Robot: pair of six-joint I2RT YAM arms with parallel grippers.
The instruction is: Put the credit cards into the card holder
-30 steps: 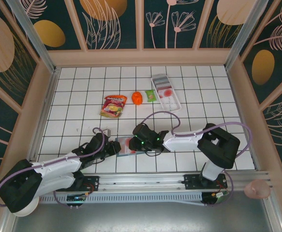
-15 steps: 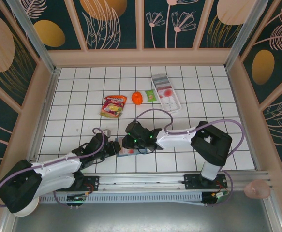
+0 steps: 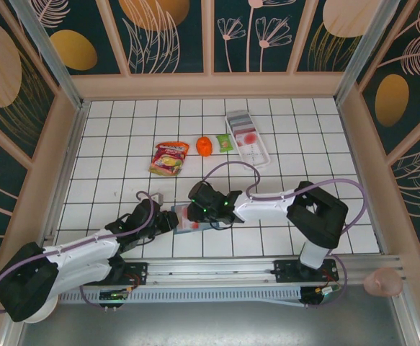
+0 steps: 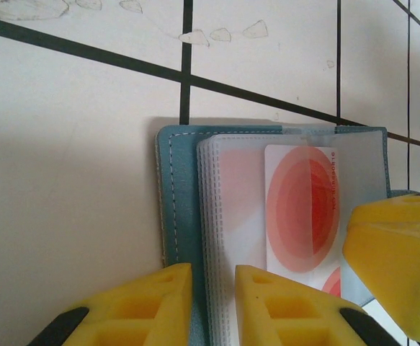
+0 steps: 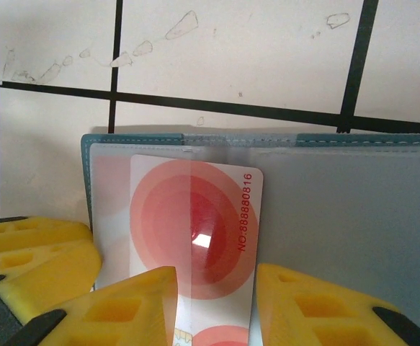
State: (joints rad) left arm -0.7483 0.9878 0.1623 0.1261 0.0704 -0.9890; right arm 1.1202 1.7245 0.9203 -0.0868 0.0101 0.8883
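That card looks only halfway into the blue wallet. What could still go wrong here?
1. The credit card, below the right gripper, is only partly under a clear sleeve; pushed off-line, it might jam or bend.
2. The left gripper isn't pinching the card holder's edge, so the holder could slide or lift.
3. The yellow fingers of both grippers crowd the holder and could bump.

White-black arms — purple cables, yellow fingers (image 4: 152, 303)
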